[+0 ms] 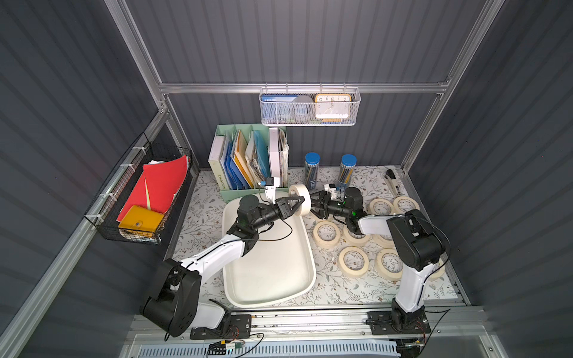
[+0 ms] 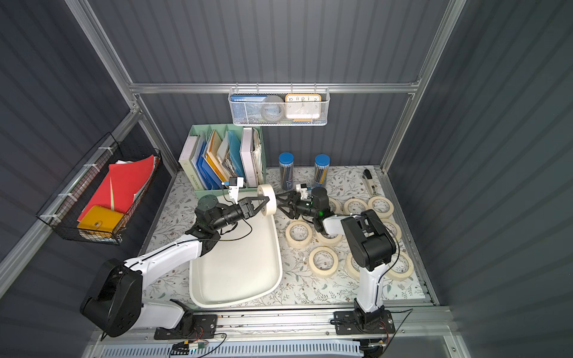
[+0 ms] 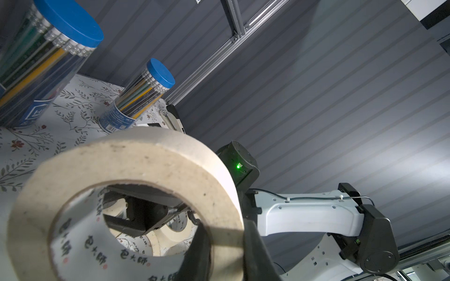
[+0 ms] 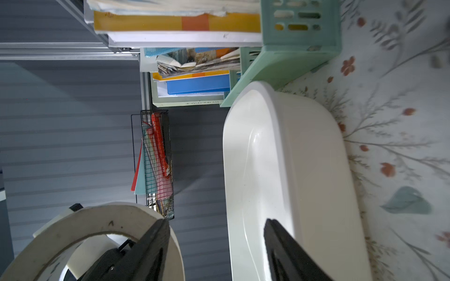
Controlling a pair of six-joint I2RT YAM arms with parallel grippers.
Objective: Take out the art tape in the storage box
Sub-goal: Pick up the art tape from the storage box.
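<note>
One cream roll of art tape stands on edge in the air above the far right corner of the storage box. My left gripper is shut on its band, one finger inside the ring and one outside. The roll fills the lower left of the left wrist view. My right gripper is open just right of the roll, one finger by its rim, nothing between the fingers. No roll shows inside the box. Several more rolls lie flat on the table right of the box.
Behind the box stands a mint-green file organiser. Two blue-capped pencil tubes and a stapler sit at the back right. A white mesh basket hangs on the rear wall and a black wire basket on the left wall.
</note>
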